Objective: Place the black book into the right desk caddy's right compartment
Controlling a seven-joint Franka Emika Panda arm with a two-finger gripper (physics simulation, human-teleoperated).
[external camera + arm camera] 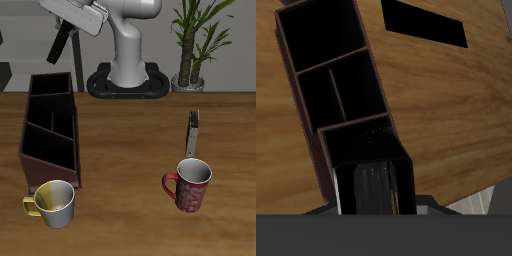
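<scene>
My gripper (68,27) is high above the table's back, shut on the black book (60,42), which hangs tilted below the fingers. The book hangs above the far end of the right desk caddy (50,130), well clear of it. The caddy is a long reddish-brown box with black partitions, one slanted. In the wrist view the black book (376,185) shows edge-on as a dark slab between my fingers, in front of the caddy (301,90), whose open compartments lie below. My gripper (378,203) itself is mostly out of frame there.
A yellow mug (55,203) stands at the caddy's near end. A red mug (188,185) stands near the front edge, with a thin grey-brown book (192,132) standing behind it. The robot base (125,80) and a potted plant (195,45) are at the back.
</scene>
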